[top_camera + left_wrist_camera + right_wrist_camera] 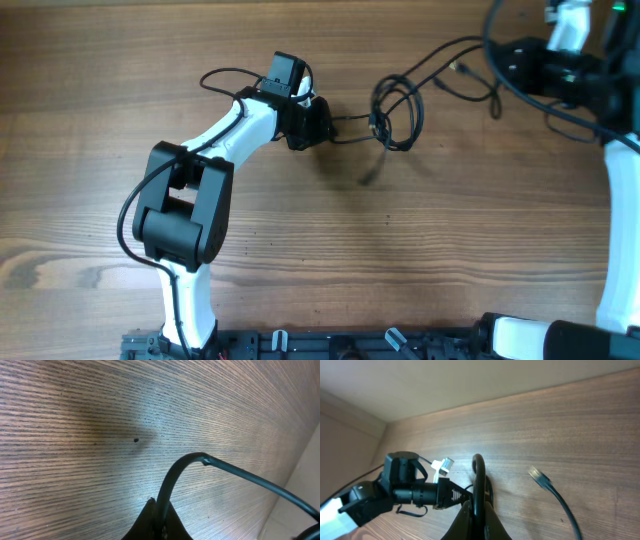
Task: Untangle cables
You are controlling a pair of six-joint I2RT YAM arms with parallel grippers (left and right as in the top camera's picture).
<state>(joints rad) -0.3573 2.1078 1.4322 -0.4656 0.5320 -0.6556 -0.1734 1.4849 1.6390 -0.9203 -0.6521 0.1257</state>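
The cables [396,112] hang as thin black loops above the wooden table, between the two arms at the back. My left gripper [324,126] is shut on one cord that runs right into the loops. In the left wrist view, that cable [176,474] rises from between the closed fingers [150,525] and bends off to the right. My right gripper [506,62] is at the far right, shut on another strand. In the right wrist view, this cable [479,477] stands up from the closed fingers [465,521] and curls over. A loose plug end [538,475] hangs to the right.
The left arm's black wrist and gripper body [405,487] show in the right wrist view, close to the held strand. The table's back edge meets a pale wall [445,385]. Thicker arm wires [215,78] loop beside the left arm. A dark rail [350,345] runs along the front edge.
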